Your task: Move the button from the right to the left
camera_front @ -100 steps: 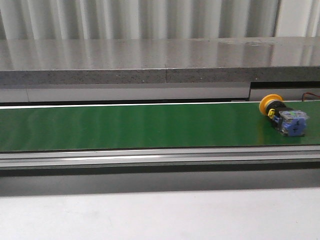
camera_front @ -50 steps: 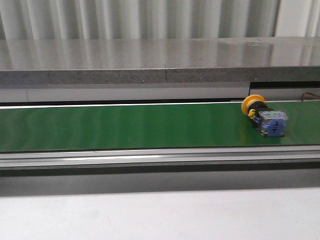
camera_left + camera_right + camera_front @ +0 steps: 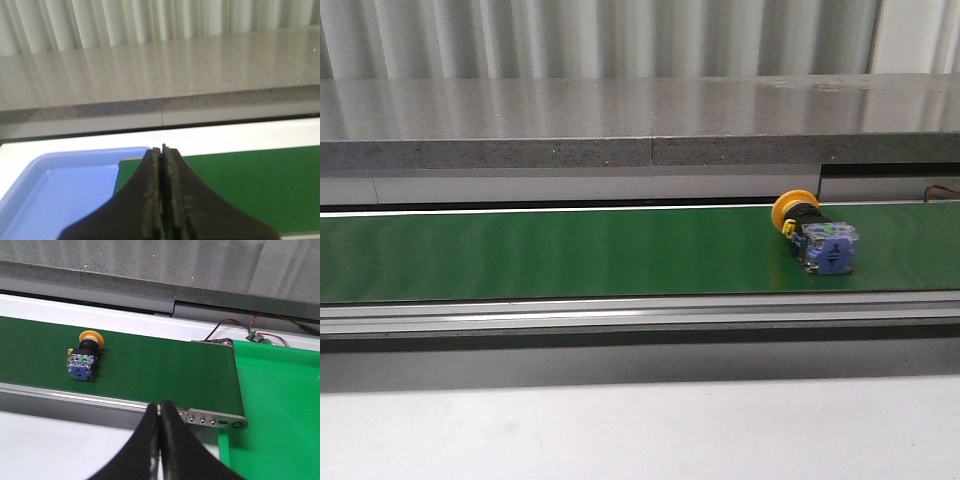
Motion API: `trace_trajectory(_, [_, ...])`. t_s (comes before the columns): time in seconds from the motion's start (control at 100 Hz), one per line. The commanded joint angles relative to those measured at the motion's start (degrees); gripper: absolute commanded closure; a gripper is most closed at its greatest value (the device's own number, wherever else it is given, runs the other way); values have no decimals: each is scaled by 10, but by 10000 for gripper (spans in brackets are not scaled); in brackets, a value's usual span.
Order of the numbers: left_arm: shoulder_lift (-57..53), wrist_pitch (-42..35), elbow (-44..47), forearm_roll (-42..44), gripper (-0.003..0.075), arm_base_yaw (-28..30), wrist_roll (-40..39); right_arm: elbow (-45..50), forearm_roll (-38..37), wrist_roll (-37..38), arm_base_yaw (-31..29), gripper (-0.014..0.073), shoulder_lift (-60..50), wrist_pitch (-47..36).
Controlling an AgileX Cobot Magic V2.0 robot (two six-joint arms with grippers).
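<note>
The button [image 3: 813, 233] lies on its side on the green conveyor belt [image 3: 570, 250], right of the middle, with its yellow head toward the back and its blue-and-clear block toward the front. The right wrist view also shows the button [image 3: 85, 356] on the belt. My right gripper [image 3: 160, 407] is shut and empty, hanging over the belt's near rail, well apart from the button. My left gripper [image 3: 162, 150] is shut and empty above the belt's left end. Neither gripper appears in the front view.
A blue tray [image 3: 60, 190] sits at the belt's left end. At the right end lie a bright green mat [image 3: 280, 405], the metal end bracket [image 3: 215, 420] and thin red and black wires [image 3: 235, 325]. A grey stone ledge [image 3: 640, 120] runs behind the belt.
The button has travelled leftward along the belt, from near the right edge of the front view to right of the middle. Its orientation stays the same.
</note>
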Motion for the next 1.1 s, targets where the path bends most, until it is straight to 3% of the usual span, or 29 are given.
trace_trajectory(0.0, [54, 19, -53, -1, 741, -5, -5, -12, -5, -5, -1, 659, 7, -41])
trace_trajectory(0.11, [117, 108, -104, -1, 740, -5, -5, -12, -5, -5, -1, 659, 7, -41])
trace_trajectory(0.22, [174, 136, -138, -5, 692, -5, -5, -12, -5, -5, -1, 659, 7, -41])
trace_trajectory(0.34, [218, 139, -155, -11, 500, -5, -5, -12, -5, -5, -1, 659, 7, -41])
trace_trajectory(0.46, [239, 127, -158, -11, 225, -5, -5, -12, -5, -5, -1, 659, 7, -41])
trace_trajectory(0.53, [243, 111, -158, -11, 152, -5, -5, -12, -5, -5, -1, 659, 7, -41])
trace_trajectory(0.74, [243, 80, -158, -11, 173, -5, -5, -12, -5, -5, -1, 659, 7, -41])
trace_trajectory(0.87, [245, 78, -158, -64, 198, -5, -5, -12, -5, -5, -1, 659, 7, -41])
trace_trajectory(1.09, [286, 138, -199, -75, 220, -7, -5, -12, -5, -5, -1, 659, 7, -41])
